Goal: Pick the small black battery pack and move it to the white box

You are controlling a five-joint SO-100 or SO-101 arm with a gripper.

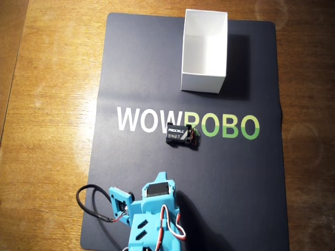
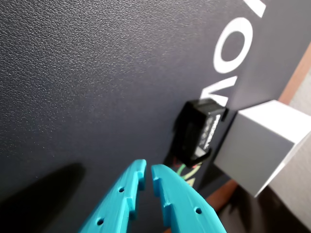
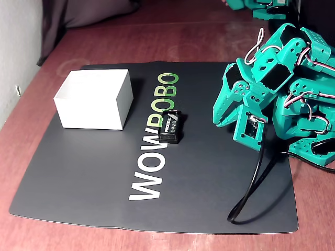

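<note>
With the battery pack (image 1: 178, 134) lying on the mat's (image 1: 136, 63) lettering, well short of the white box (image 1: 203, 78), the gripper (image 2: 147, 175) (fingers nearly pressed together, nothing held) should be opened wide and lowered squarely across the pack's narrow sides.

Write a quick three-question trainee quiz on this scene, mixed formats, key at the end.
1. True or false: the small black rectangular battery pack with white PROCELL lettering already lies inside the white lidless cardboard box.
2. Multiple choice: in the overhead view, the battery pack lies on (a) bare wood, (b) the dark mat's WOWROBO lettering, (c) the box rim.
3. Fill in: in the wrist view, the teal two-finger gripper holds ____.

Key:
1. False; it lies on the mat, apart from the box.
2. b.
3. Nothing; the fingertips sit close together, short of the pack.
</note>
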